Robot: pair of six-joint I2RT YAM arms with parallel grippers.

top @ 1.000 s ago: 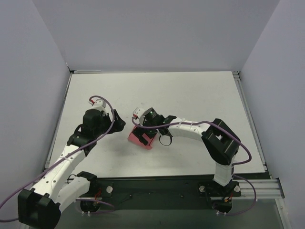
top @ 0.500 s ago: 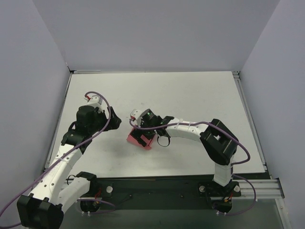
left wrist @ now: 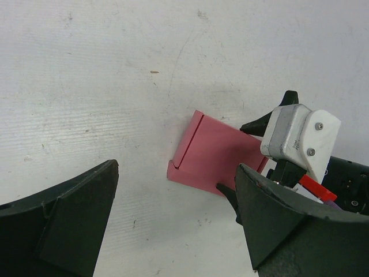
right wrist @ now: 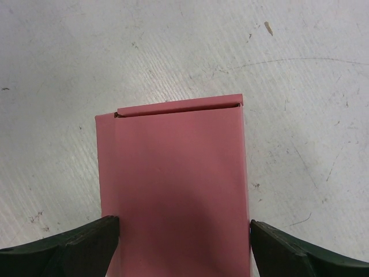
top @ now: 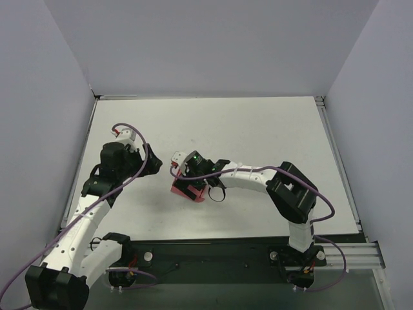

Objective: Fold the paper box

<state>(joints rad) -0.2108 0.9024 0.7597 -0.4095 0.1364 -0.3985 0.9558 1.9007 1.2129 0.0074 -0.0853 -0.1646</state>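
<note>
Currently mid-fold, I'd say. Box [top: 188,189] flat on surface [top: 258,129], centre, between arms. Right claw [right wrist: 184,242] open, straddling its near end across width, fingertips [right wrist: 86,242] by both side edges. Left claw [left wrist: 176,173] spread wide, hovering nearby, not touching. Far flap [right wrist: 179,105] slightly raised. Next, likely: left presses flap down, right holds firm.

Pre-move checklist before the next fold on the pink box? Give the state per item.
1. Right gripper straddles the paper box, jaws at both long edges: ok.
2. Grip firm enough to lift: cannot tell.
3. Left gripper open and apart from the box: ok.
4. Box visible in both wrist views: ok.
5. Box folded into shape: not ok. It lies flattish on the table, with a flap seam showing at its far end.
</note>
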